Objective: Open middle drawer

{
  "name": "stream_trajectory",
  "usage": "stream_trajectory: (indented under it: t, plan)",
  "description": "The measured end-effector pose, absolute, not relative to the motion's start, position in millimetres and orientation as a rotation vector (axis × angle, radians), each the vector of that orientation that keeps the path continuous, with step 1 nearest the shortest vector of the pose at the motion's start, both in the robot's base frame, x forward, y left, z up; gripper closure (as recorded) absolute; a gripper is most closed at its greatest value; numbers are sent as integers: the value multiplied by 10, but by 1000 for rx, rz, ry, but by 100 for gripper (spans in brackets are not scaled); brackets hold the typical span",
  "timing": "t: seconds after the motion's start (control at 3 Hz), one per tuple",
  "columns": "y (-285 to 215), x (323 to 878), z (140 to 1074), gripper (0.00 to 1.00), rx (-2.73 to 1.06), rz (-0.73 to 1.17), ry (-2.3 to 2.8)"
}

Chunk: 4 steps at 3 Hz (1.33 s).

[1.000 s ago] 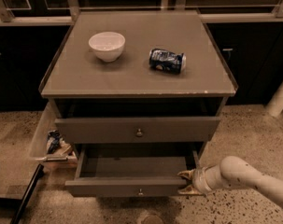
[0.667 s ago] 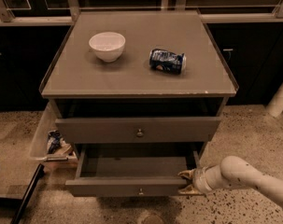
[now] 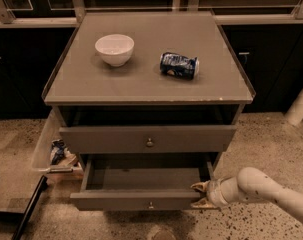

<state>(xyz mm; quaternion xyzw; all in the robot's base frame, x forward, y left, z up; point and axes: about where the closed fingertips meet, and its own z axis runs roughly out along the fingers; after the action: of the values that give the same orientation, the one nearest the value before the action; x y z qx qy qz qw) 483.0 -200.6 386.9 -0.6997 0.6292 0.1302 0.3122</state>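
When locating the middle drawer (image 3: 141, 181), look low on the front of the table (image 3: 141, 84). Pulled well out toward the camera, plain grey inside exposed, small brass knob (image 3: 151, 204) centred on the front panel. Long axis of that panel: side to side across the view. Travel axis: straight out of the table, toward the camera.

Find the end effector (image 3: 201, 195) at the right-hand end of the front panel as viewed, touching it. One finger (image 3: 200, 186) behind the panel on the inside, the other in front. Read as open around the panel end, not on the knob. Note the arm (image 3: 261, 186) reaching in from the lower right.

From the end effector, expect the bulk of the drawer to the left in view. Direct any further pull toward the camera, square to the panel. Beware of skewing the drawer with an off-centre pull.

Above, note the upper drawer (image 3: 116, 139) standing only slightly out. On the table top, well apart from the work: white bowl (image 3: 114, 49) and blue can (image 3: 179, 66) lying on its side.

Compared with one second ago: no visible change. Same drawer extension, same end effector position at the corner. Judge the opening as complete or nearly so.
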Motion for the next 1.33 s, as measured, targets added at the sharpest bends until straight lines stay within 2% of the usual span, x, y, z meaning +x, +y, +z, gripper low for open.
stream_trajectory:
  t: [0.33, 1.0, 1.33]
  plan:
    - [-2015, 4743, 3833, 38, -1844, 363, 1650]
    - [-2001, 4674, 3862, 84, -1840, 376, 1642]
    - [-2018, 4601, 3867, 100, -1841, 371, 1636]
